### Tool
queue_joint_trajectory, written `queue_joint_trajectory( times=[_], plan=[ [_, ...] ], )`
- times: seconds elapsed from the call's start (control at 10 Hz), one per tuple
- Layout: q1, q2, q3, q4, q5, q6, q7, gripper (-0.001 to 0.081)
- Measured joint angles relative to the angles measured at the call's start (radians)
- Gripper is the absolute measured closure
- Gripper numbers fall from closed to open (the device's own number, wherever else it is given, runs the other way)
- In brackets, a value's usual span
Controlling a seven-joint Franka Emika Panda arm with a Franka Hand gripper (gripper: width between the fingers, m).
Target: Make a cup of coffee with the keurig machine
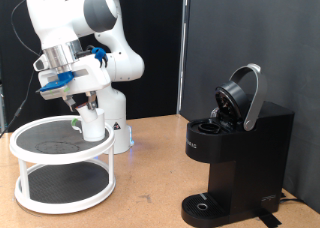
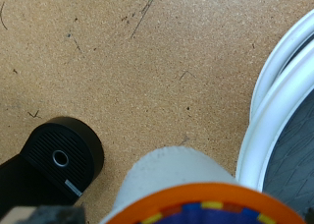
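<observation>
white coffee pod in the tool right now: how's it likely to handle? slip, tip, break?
The small white coffee pod looks smooth, so probably slippery in the tool. It appears rigid, likely plastic, so a drop onto the brown wooden table could dent it. Narrower at the base, it might tip if set down tilted.

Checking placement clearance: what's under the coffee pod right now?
The coffee pod hangs in the gripper near the white two-tier stand. In the wrist view, bare wooden table shows past it; directly beneath is hidden by the pod itself.

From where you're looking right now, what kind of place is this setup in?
Likely a lab test bench, not a kitchen: black curtain backdrop, bare wooden tabletop, a white two-tier rack beside the keurig machine.
</observation>
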Motion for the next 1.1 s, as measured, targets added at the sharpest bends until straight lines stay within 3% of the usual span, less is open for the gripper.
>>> queue_joint_trajectory(
  times=[0.1, 0.3, 0.5, 0.7, 0.9, 1.0, 1.1],
  plan=[
    [0.002, 0.000, -0.003, 0.002, 0.032, -0.029, -0.010, 0.0343],
    [0.009, 0.001, -0.011, 0.032, 0.129, -0.163, -0.012, 0.0343],
    [0.015, 0.006, -0.006, 0.069, 0.205, -0.263, 0.045, 0.0343],
    [0.022, 0.005, 0.023, 0.085, 0.279, -0.256, 0.123, 0.0343],
    [0.026, 0.003, 0.061, 0.091, 0.321, -0.199, 0.187, 0.0343],
    [0.026, 0.003, 0.060, 0.090, 0.320, -0.206, 0.181, 0.0343],
    [0.026, 0.011, 0.053, 0.102, 0.320, -0.290, 0.181, 0.0343]
  ],
)
